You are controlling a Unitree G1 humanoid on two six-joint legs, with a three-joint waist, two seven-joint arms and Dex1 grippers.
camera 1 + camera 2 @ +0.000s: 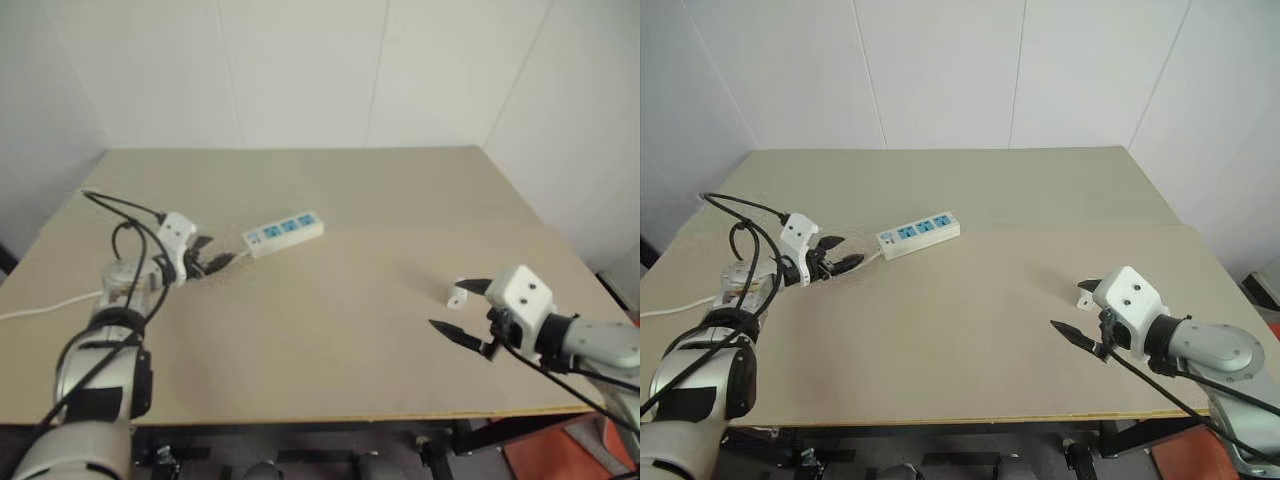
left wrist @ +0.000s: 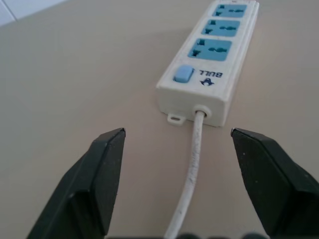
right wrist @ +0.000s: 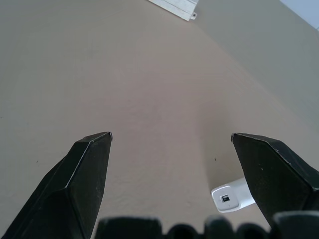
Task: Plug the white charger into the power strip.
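The power strip (image 1: 285,233), a white bar with three blue sockets, lies left of the table's middle, and its white cord (image 2: 192,169) runs back toward my left arm. My left gripper (image 2: 177,132) hovers just short of the strip's switch end, open, with the cord lying between its fingers and nothing gripped. The white charger (image 1: 458,296) rests on the table at the right. My right gripper (image 1: 450,305) stands open well above the table, fingers spread and empty. The charger (image 3: 233,195) sits well below the right fingers, apart from them.
The beige table (image 1: 340,350) has white walls behind and to both sides. A white cable (image 1: 40,306) trails off the table's left edge. Black cables (image 1: 125,215) loop over my left arm.
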